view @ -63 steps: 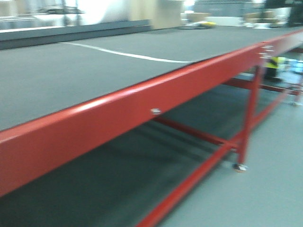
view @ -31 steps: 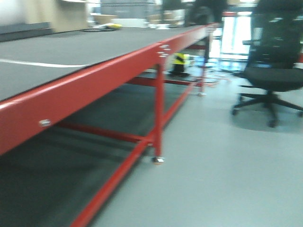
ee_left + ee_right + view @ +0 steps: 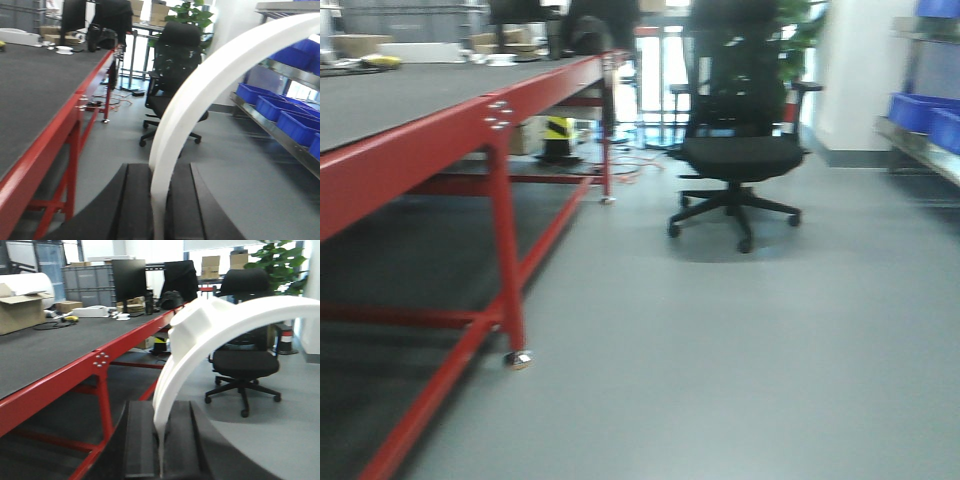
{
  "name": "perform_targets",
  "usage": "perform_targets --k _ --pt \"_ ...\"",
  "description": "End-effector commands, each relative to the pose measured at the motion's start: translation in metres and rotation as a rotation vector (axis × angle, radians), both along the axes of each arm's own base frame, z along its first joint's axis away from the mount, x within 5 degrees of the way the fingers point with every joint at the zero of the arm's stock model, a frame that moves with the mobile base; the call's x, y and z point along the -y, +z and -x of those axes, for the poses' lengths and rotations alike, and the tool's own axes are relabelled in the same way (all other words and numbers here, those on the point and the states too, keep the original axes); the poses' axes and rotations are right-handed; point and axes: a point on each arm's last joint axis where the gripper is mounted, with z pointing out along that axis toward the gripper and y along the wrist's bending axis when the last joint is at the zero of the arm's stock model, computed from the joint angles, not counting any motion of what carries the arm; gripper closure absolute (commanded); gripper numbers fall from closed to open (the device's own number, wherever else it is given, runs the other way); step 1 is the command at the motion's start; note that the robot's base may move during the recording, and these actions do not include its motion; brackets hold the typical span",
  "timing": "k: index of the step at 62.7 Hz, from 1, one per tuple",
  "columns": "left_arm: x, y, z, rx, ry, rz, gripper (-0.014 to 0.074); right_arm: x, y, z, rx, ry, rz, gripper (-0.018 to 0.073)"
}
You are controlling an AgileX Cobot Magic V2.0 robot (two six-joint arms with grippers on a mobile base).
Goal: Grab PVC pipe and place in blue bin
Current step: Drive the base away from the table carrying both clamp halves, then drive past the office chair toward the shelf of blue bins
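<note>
My right gripper [image 3: 161, 409] is clamped narrow on the lower end of the PVC pipe [image 3: 210, 330], a thick white curved piece. It rises from between my black fingers [image 3: 141, 440] and arches up and to the right, with a squared tab on its upper bend. My left gripper [image 3: 159, 169] is pinched on a thinner white strap [image 3: 207, 82], which sweeps up to the right in the same way. Both pieces hang in the air above a grey floor [image 3: 720, 350]. To the left runs a long red-framed table [image 3: 440, 140] with a dark top. A black office chair [image 3: 740, 155] stands ahead. Blue bins [image 3: 270, 107] sit on a metal shelf along the right wall, well apart from the pipe.
</note>
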Motion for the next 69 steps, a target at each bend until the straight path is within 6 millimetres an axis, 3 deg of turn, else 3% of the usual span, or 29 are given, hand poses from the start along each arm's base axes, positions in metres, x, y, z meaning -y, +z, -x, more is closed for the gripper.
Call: perform_targets --k 1,69 --pt "-0.0001 0.004 0.0022 0.036 -0.003 0.01 0.0707 0.0001 0.0018 0.001 0.03 0.002 0.005 0.0727" --pt "-0.0001 0.0043 0.0022 0.038 -0.003 0.01 0.0707 0.0001 0.0018 0.001 0.03 0.002 0.005 0.0727"
